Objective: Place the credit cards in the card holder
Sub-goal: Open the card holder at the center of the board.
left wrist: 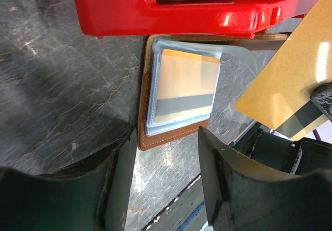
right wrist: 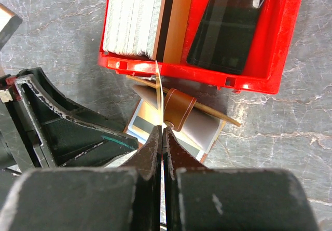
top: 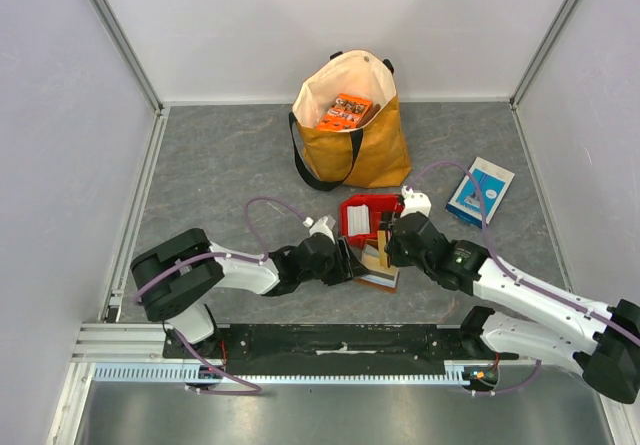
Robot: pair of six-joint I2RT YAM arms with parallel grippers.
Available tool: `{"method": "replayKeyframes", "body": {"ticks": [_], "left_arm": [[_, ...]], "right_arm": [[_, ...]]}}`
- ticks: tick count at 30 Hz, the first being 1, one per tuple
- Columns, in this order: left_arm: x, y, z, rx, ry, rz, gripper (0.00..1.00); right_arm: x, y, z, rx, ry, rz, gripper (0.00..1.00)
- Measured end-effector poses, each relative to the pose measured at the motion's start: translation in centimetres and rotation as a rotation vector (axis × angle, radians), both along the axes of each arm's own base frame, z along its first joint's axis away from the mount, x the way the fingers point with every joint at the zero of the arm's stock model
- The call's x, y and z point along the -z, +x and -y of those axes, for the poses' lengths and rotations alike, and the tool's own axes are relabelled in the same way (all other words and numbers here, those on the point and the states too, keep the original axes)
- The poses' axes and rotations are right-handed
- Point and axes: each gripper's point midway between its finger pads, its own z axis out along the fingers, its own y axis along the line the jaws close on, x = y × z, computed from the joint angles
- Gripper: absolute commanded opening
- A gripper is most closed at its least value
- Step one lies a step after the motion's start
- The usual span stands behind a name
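While right gripper (right wrist: 163, 130) pinches card (left wrist: 285, 80), holder (left wrist: 171, 137) lies beneath.

This is a robotics lab work cell. Plain white panels (top: 330, 25) close in three sides, held by bare aluminium struts (top: 118, 35) that run up the corners. The table (top: 220, 155) is a grey, stone-patterned sheet edged at the front with slotted metal rail (top: 120, 340). The left arm (top: 240, 270) and the right arm (top: 520, 290) are bolted to a black base plate (top: 340, 337) at the near edge, and purple cables (top: 262, 205) loop loosely over them. A tote bag (top: 370, 150), a red bin (top: 362, 210) and a blue-and-white box (top: 480, 192) sit on the sheet.
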Motion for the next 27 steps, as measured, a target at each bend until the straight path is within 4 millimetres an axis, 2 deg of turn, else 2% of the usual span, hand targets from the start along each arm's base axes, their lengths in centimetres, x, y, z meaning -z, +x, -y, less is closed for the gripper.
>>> {"method": "replayKeyframes", "body": {"ticks": [2,6,11,25,26,27], "left_arm": [[0.2,0.0,0.3,-0.001,-0.012,-0.008,0.49],[0.6,-0.1,0.6,-0.002,-0.024,-0.025,0.24],[1.3,-0.5,0.7,0.003,-0.018,-0.051,0.02],[0.8,-0.9,1.5,0.037,-0.059,-0.056,0.02],[0.8,-0.9,1.5,0.038,-0.059,-0.057,0.07],[0.8,-1.0,1.5,0.040,-0.060,-0.058,0.19]], "right_arm": [[0.1,0.1,0.1,-0.002,-0.003,-0.002,0.00],[0.2,0.2,0.4,-0.005,-0.006,-0.006,0.00],[0.3,0.4,0.7,-0.001,-0.013,-0.006,0.00],[0.2,0.3,1.2,0.000,-0.008,-0.009,0.00],[0.2,0.3,1.3,0.001,-0.010,-0.008,0.00],[0.1,0.2,1.4,0.000,-0.012,-0.007,0.00]]}}
